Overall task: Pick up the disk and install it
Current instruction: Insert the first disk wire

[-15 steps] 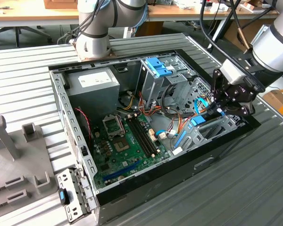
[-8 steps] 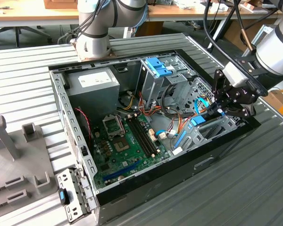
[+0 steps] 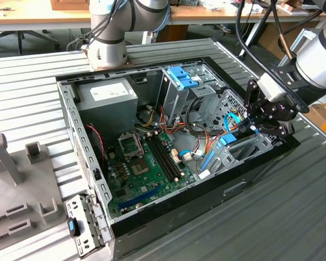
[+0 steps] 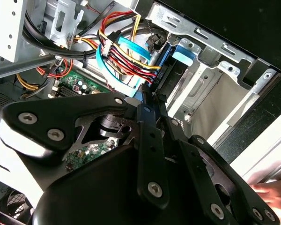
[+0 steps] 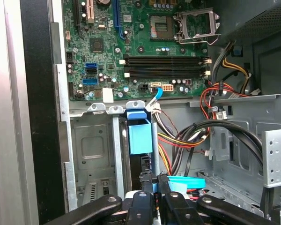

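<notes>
Where the first wrist view looks down past its own black linkage, the hand [image 5: 155, 185] sits with its fingers drawn close together, pinched on the blue end of the disk [image 5: 140, 136], which stands on edge in a slot of the grey drive bay [image 5: 91, 150] at the case's front corner. Only the disk's blue rail and tab show plainly there; its black body is a thin dark sliver beside the blue, mostly hidden. Beyond it lies the green motherboard [image 5: 131, 42] with its memory slots and bare processor socket.

In the second wrist view the hand [image 4: 149, 101] blocks much of the scene with its black links, and the fingertips meet at the disk's edge behind a bundle of red, yellow and black cables [image 4: 124, 51]. The disk [image 4: 171, 70] shows there as a blue strip and pale blue tab beside the bay's metal wall. A blurred hand of a person [image 4: 271, 194] is cut off at that picture's corner.

The exterior view gives the wider setting: the open computer case [image 3: 168, 201] on the ribbed tabletop [image 3: 293, 217], the hand [image 3: 261, 124] lowered into the case at the exterior view's right, with the disk [image 3: 228, 140] a small blue patch below it. Farther back stand the grey cage with its blue latch [image 3: 182, 76] and the arm's base [image 3: 106, 51].
</notes>
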Robot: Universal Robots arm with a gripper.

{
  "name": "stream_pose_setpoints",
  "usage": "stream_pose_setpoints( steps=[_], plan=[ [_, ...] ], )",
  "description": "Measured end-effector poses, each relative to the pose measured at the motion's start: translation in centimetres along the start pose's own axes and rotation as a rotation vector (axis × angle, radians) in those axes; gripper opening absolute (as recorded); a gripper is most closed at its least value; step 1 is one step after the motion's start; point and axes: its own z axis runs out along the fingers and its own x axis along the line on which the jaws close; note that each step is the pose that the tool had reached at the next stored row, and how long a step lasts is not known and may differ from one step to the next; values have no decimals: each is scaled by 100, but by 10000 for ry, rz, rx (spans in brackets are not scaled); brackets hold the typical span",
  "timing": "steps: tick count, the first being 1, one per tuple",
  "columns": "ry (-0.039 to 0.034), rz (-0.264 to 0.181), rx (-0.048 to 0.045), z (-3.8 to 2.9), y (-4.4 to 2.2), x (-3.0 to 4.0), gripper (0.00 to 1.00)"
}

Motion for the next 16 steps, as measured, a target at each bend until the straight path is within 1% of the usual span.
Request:
stream_pose_setpoints(
  steps=[13,14,15,16],
  plan=[
    [2,-1,0,13,3,6,16],
    [1,0,0,11,3,5,16],
    [-2,0,0,-16,4,0,16],
    [-7,0,0,-28,4,-2,16]
  ],
)
